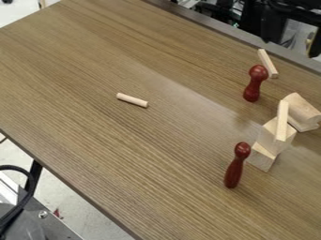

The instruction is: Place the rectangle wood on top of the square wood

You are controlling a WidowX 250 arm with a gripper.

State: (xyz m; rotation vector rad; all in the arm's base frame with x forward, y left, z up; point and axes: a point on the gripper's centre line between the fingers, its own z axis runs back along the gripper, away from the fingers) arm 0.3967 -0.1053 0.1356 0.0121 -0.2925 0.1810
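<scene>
In the camera view, the rectangle wood [283, 121] lies lengthwise across the top of the square wood [270, 133], which itself rests on a lower block [262, 157] on the bench [156, 154]. The placing step therefore looks finished, judging by how the pieces lie. A similar stick [268, 63] lies on the bench behind the upper red peg [255, 83]; if that one were meant, the job would be still to do, but the stacked piece fits the task better. I cannot tell how far open the tool is, or whether it has hold of anything. The next move calls for leaving the stack alone, since a nudge could tip the narrow top piece off.
</scene>
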